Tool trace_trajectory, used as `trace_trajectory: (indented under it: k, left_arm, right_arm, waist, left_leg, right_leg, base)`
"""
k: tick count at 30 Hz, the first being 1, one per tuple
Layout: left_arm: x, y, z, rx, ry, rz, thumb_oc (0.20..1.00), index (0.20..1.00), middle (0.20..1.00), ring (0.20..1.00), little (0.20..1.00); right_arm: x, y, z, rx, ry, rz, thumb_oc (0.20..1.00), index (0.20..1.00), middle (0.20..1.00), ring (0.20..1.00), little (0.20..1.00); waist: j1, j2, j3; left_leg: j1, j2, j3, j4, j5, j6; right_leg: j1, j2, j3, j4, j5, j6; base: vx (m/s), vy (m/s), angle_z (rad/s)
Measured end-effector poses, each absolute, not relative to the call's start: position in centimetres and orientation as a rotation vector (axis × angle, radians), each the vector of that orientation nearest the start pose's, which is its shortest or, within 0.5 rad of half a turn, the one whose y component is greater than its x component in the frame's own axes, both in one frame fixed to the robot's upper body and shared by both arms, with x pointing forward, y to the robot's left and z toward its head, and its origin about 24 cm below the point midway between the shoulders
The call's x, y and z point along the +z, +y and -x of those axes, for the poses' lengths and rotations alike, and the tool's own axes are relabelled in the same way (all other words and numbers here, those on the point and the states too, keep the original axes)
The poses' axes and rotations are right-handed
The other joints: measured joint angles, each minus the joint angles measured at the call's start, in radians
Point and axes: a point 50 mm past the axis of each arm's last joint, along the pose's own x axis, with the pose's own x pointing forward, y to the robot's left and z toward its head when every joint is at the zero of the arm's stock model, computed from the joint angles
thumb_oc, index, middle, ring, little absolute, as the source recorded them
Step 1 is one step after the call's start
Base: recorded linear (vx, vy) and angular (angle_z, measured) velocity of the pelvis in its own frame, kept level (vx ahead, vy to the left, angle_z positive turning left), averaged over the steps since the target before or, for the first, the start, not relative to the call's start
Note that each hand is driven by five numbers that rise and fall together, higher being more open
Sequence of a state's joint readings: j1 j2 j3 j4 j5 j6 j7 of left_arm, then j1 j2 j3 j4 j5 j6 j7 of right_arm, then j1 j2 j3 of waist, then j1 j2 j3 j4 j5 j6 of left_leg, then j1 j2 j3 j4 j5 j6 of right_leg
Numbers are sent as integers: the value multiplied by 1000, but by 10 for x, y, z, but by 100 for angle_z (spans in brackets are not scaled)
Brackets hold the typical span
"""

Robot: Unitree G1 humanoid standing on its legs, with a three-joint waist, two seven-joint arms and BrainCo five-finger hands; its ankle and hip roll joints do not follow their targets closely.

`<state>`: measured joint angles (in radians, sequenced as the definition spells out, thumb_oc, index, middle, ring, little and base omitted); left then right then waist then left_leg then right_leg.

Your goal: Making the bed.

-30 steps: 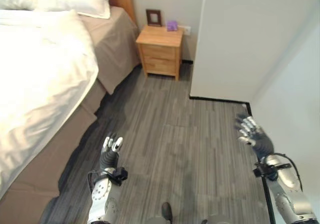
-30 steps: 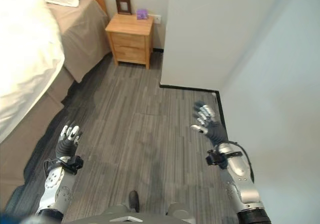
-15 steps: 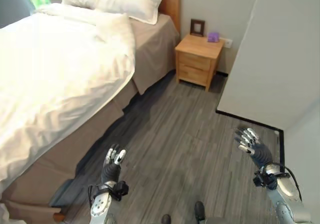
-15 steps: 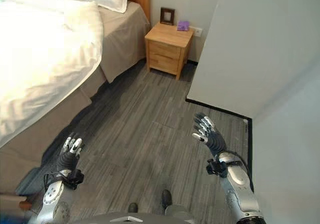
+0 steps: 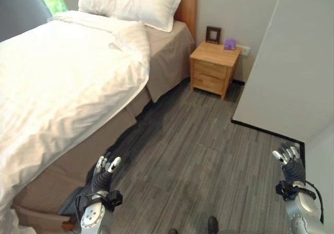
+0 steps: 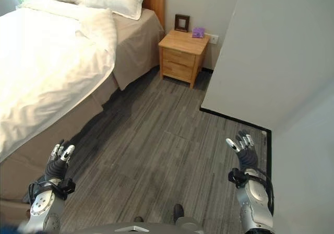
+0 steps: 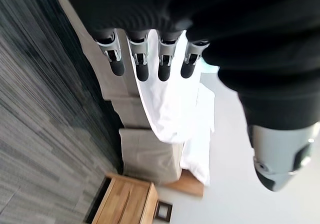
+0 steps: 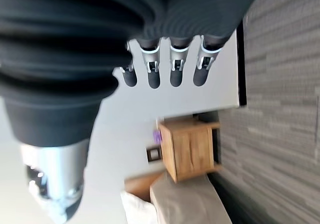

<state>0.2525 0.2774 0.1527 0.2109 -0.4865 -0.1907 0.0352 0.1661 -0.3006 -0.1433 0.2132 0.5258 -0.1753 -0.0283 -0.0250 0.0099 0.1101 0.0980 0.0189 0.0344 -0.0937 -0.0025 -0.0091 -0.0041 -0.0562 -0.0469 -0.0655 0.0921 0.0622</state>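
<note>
Left hand (image 5: 103,172), right hand (image 5: 290,158): fingers straight, empty (over floor (image 5: 198,155)), beside bed (image 5: 62,88).

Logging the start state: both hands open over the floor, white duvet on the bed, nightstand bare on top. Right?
Not quite: the nightstand is not bare; the left eye view shows a picture frame and a small purple object on it. Left hand, right hand, duvet: correct.

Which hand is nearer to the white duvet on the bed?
Left. The left hand hangs open just off the bed's near side, below the white duvet. The right hand is open far across the floor by the wall.
</note>
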Motion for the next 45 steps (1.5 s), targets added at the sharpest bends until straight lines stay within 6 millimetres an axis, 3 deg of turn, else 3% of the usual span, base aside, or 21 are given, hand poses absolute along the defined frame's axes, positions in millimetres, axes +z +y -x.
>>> trace_trajectory:
  k: [4, 7, 9, 11, 12, 14, 18, 19, 21, 23, 24, 27, 29, 33, 36, 38, 39, 40, 41, 43, 45]
  left_arm:
    - [-14, 267, -190, 342, 163, 164, 1000, 1000, 1000, 1000, 1000]
    - [-5, 262, -205, 291, 135, 118, 1000, 1000, 1000, 1000, 1000]
    - [6, 254, -211, 240, 87, 120, 1000, 1000, 1000, 1000, 1000]
    - [20, 259, -222, 223, 33, 94, 1000, 1000, 1000, 1000, 1000]
    - [19, 258, -232, 244, 33, 123, 1000, 1000, 1000, 1000, 1000]
    - [19, 247, -235, 224, 16, 155, 1000, 1000, 1000, 1000, 1000]
    - [22, 230, -237, 163, 0, 177, 1000, 1000, 1000, 1000, 1000]
    - [21, 227, -238, 164, -1, 210, 1000, 1000, 1000, 1000, 1000]
    - [14, 225, -237, 197, 18, 276, 1000, 1000, 1000, 1000, 1000]
    - [20, 226, -236, 187, -7, 285, 1000, 1000, 1000, 1000, 1000]
    - [13, 223, -233, 182, 25, 285, 1000, 1000, 1000, 1000, 1000]
    - [3, 225, -226, 204, 67, 291, 1000, 1000, 1000, 1000, 1000]
    - [-1, 226, -224, 205, 84, 287, 1000, 1000, 1000, 1000, 1000]
    - [-13, 235, -212, 258, 129, 290, 1000, 1000, 1000, 1000, 1000]
    - [-14, 246, -207, 314, 131, 286, 1000, 1000, 1000, 1000, 1000]
    - [-17, 256, -198, 370, 136, 291, 1000, 1000, 1000, 1000, 1000]
    - [-19, 256, -194, 383, 145, 296, 1000, 1000, 1000, 1000, 1000]
    - [-20, 258, -192, 388, 153, 291, 1000, 1000, 1000, 1000, 1000]
    - [-21, 254, -192, 390, 148, 328, 1000, 1000, 1000, 1000, 1000]
    - [-17, 253, -200, 399, 132, 344, 1000, 1000, 1000, 1000, 1000]
    - [-12, 253, -207, 394, 105, 347, 1000, 1000, 1000, 1000, 1000]
  right_arm:
    - [0, -267, -206, -316, 103, -190, 1000, 1000, 1000, 1000, 1000]
    - [-2, -264, -207, -329, 99, -206, 1000, 1000, 1000, 1000, 1000]
    - [-3, -267, -203, -347, 108, -201, 1000, 1000, 1000, 1000, 1000]
    - [-7, -263, -197, -347, 112, -215, 1000, 1000, 1000, 1000, 1000]
    - [-9, -266, -195, -342, 136, -192, 1000, 1000, 1000, 1000, 1000]
    - [-12, -269, -190, -352, 158, -185, 1000, 1000, 1000, 1000, 1000]
    - [-13, -270, -197, -318, 174, -161, 1000, 1000, 1000, 1000, 1000]
    - [-10, -273, -200, -309, 169, -152, 1000, 1000, 1000, 1000, 1000]
    - [10, -280, -209, -290, 79, -127, 1000, 1000, 1000, 1000, 1000]
    - [5, -281, -205, -328, 82, -163, 1000, 1000, 1000, 1000, 1000]
    - [-2, -283, -202, -373, 109, -186, 1000, 1000, 1000, 1000, 1000]
    - [2, -288, -204, -365, 101, -160, 1000, 1000, 1000, 1000, 1000]
    - [1, -289, -202, -357, 115, -144, 1000, 1000, 1000, 1000, 1000]
    - [-10, -285, -198, -342, 171, -134, 1000, 1000, 1000, 1000, 1000]
    - [-12, -284, -197, -334, 180, -135, 1000, 1000, 1000, 1000, 1000]
    - [-14, -280, -196, -322, 199, -135, 1000, 1000, 1000, 1000, 1000]
    - [-17, -278, -194, -309, 215, -117, 1000, 1000, 1000, 1000, 1000]
    - [-22, -271, -193, -292, 236, -115, 1000, 1000, 1000, 1000, 1000]
    - [-25, -265, -189, -261, 252, -107, 1000, 1000, 1000, 1000, 1000]
    - [-20, -259, -189, -246, 222, -117, 1000, 1000, 1000, 1000, 1000]
    - [-17, -258, -193, -239, 201, -122, 1000, 1000, 1000, 1000, 1000]
  waist:
    - [0, 43, 49]
    - [2, 34, 102]
    - [-41, 54, 98]
    - [-96, -17, 93]
    - [-105, -23, 101]
    - [-114, 28, 84]
    - [-122, 15, 76]
    - [-119, -4, 76]
    - [-82, -4, 61]
    - [-74, -67, 67]
    - [-42, -104, 60]
    - [-13, -89, 62]
    - [2, -59, 51]
    - [47, -19, 27]
    - [63, -39, 18]
    - [59, -67, -24]
    - [60, -49, -42]
    - [59, -77, -54]
    - [86, -97, -67]
    - [46, -105, -44]
    - [54, -95, -34]
  left_leg:
    - [14, -8, 7, 3, 1, 36]
    - [5, -35, 3, 68, -43, 50]
    - [-30, -7, -37, 41, -63, 27]
    - [-108, -76, -4, 269, -132, 55]
    - [-86, -59, -54, 342, -241, 16]
    - [-111, 2, -84, 340, -251, 1]
    - [-82, 81, -184, 431, -249, -72]
    - [-150, 82, -184, 590, -230, -103]
    - [-276, 98, -162, 858, -50, -110]
    - [-401, 110, -113, 1075, 142, -76]
    - [-447, 72, -77, 1106, 83, -71]
    - [-478, 12, 13, 816, 57, -65]
    - [-456, 9, 92, 439, 69, -45]
    - [-390, -10, 106, 18, 74, -35]
    - [-415, -13, 249, 92, 90, -12]
    - [-351, -31, 363, 134, 85, 71]
    - [-318, -28, 336, 97, 151, 153]
    - [-288, -47, 325, 84, 142, 166]
    - [-239, -56, 333, 55, 106, 188]
    - [-180, -80, 276, 58, 88, 159]
    - [-128, -93, 227, 67, 38, 166]
  right_leg:
    - [-170, -37, -35, 390, -78, 61]
    - [-323, -99, -68, 665, -79, 65]
    - [-389, -98, -45, 511, -140, 66]
    - [-338, -142, 105, 256, -174, 155]
    - [-254, -132, 158, 139, -78, 134]
    - [-249, -99, 67, 147, -75, 130]
    - [-222, -8, -28, 254, -86, 70]
    - [-196, -3, -31, 234, -88, 42]
    - [-174, 40, -69, 304, -141, -62]
    - [-132, 38, -80, 349, -199, -131]
    - [-91, 34, -60, 306, -194, -129]
    - [35, 63, -60, 164, -176, -146]
    - [113, 101, -53, 77, -178, -130]
    - [225, 167, -22, 34, -243, -137]
    - [306, 163, 3, -8, -281, -102]
    - [357, 145, 43, 9, -308, -62]
    - [367, 155, 60, 55, -329, -28]
    - [357, 133, 59, 113, -344, -10]
    - [270, 87, 48, 335, -367, 71]
    - [131, 47, 13, 730, -247, 145]
    - [23, 6, 14, 891, -255, 134]
  base:
    - [72, 163, -2]
    - [277, -39, 0]
    - [567, -148, 61]
    - [558, -213, 88]
    - [602, -333, 70]
    - [479, -268, 57]
    - [460, -295, 45]
    - [541, -529, -39]
    - [651, -579, -39]
    - [414, -153, 10]
    - [383, -93, -31]
    - [623, -64, -19]
    - [719, 39, -14]
    - [584, 27, -24]
    - [538, 68, -29]
    - [466, 82, -34]
    - [343, 75, -31]
    - [424, 130, -50]
    - [413, 127, -25]
    - [375, 96, 40]
    - [572, 119, 53]
